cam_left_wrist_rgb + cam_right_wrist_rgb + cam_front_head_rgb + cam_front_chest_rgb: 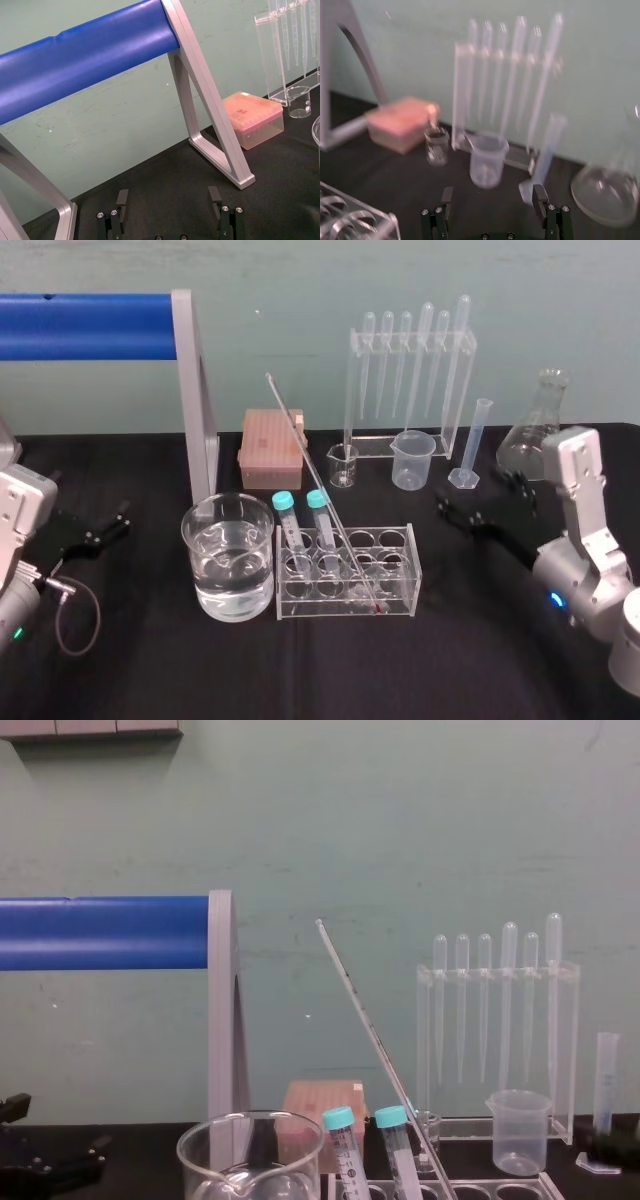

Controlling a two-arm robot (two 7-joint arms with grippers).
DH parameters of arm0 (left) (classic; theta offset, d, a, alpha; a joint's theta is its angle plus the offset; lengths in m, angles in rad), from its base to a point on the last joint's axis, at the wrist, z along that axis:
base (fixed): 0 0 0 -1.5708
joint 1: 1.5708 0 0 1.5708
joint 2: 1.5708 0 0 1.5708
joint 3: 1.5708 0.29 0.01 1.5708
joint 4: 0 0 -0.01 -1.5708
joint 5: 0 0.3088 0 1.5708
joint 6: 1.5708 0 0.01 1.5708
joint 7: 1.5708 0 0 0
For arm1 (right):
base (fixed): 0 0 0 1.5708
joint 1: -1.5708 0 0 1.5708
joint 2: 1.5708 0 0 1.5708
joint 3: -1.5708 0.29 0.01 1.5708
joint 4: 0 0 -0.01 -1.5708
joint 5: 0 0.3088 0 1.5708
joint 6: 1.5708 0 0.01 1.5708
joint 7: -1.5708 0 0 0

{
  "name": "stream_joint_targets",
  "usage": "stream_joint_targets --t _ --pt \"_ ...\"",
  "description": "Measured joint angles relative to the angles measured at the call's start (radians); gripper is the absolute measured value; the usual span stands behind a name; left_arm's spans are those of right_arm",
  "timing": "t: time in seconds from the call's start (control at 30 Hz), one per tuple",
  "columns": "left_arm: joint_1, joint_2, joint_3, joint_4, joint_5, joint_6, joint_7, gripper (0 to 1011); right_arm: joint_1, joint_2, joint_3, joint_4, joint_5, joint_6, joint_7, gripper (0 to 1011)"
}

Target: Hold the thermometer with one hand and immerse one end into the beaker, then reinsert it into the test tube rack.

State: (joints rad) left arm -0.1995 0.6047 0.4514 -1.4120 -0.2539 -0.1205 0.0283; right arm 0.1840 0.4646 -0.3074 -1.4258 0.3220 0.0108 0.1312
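Note:
The thermometer (321, 490) (375, 1038), a long thin glass rod, leans in the test tube rack (412, 570) with its top tilted back and to the left. No gripper touches it. The beaker (228, 555) (250, 1155), partly filled with clear liquid, stands just left of the rack. My right gripper (485, 498) (493, 200) hovers to the right of the rack and a little behind it, open with nothing between its fingers. Far to the left, my left gripper (110, 523) (168, 200) rests low over the black table, open and empty.
Two teal-capped tubes (290, 525) stand in the rack's left holes. Behind it are a pink tip box (270, 445), a small glass beaker (343, 465), a plastic beaker (413, 458), a pipette stand (410, 370), a graduated cylinder (480, 440) and a flask (535, 430). A blue bar frame (100, 325) spans the back left.

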Motion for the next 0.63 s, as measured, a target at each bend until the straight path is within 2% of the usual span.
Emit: stream_joint_targets --t 0.13,0.63 --pt "0.000 0.000 0.000 0.000 0.000 0.000 0.000 1008 -0.011 -0.007 0.003 0.014 -0.016 0.028 -0.021 1003" --pt "0.000 0.000 0.000 0.000 0.000 0.000 0.000 1008 -0.009 -0.004 0.004 0.008 -0.014 0.022 -0.020 1003"
